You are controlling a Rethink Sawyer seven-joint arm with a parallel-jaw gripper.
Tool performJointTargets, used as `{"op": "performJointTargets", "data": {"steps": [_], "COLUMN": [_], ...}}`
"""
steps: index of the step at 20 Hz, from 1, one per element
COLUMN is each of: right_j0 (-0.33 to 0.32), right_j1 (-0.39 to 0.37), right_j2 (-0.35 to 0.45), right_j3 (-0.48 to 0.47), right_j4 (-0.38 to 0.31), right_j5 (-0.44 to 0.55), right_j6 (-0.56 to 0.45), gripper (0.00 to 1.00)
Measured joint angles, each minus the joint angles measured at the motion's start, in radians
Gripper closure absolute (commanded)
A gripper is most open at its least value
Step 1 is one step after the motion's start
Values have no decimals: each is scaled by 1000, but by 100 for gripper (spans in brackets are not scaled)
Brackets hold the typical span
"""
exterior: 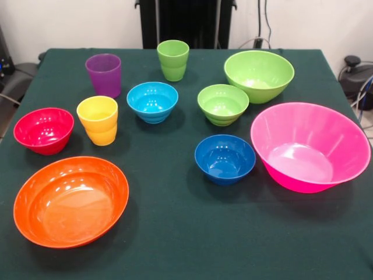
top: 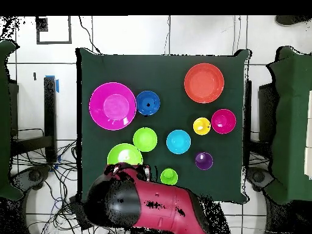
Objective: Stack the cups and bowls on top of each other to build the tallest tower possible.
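All cups and bowls stand apart and upright on the green table, none stacked. In the front view the purple cup and yellow cup (exterior: 98, 119) stand on the left, the lime green cup at the back centre. The light blue bowl (exterior: 152, 101), small green bowl (exterior: 222, 104) and medium green bowl (exterior: 259, 74) run across the middle. The red bowl (exterior: 44, 130) and orange bowl (exterior: 71, 200) are at the left, the dark blue bowl (exterior: 225, 158) and pink bowl (exterior: 309, 146) at the right. The red arm (top: 158, 207) is drawn back beside the medium green bowl (top: 125, 156); its gripper does not show.
The table (exterior: 175, 233) is covered in dark green cloth. The black pedestal (exterior: 185, 23) stands behind its far edge. Cables lie on the floor around the robot's base (top: 36, 164). Dark chairs stand at both sides of the table.
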Motion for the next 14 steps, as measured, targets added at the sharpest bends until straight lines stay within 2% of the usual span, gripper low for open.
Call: {"op": "performJointTargets", "data": {"steps": [8, 14], "right_j0": [-88, -118], "right_j1": [23, 58], "right_j2": [1, 1], "right_j3": [4, 26], "right_j4": [0, -2], "right_j5": [-14, -94], "right_j6": [0, 0], "gripper": [0, 0]}}
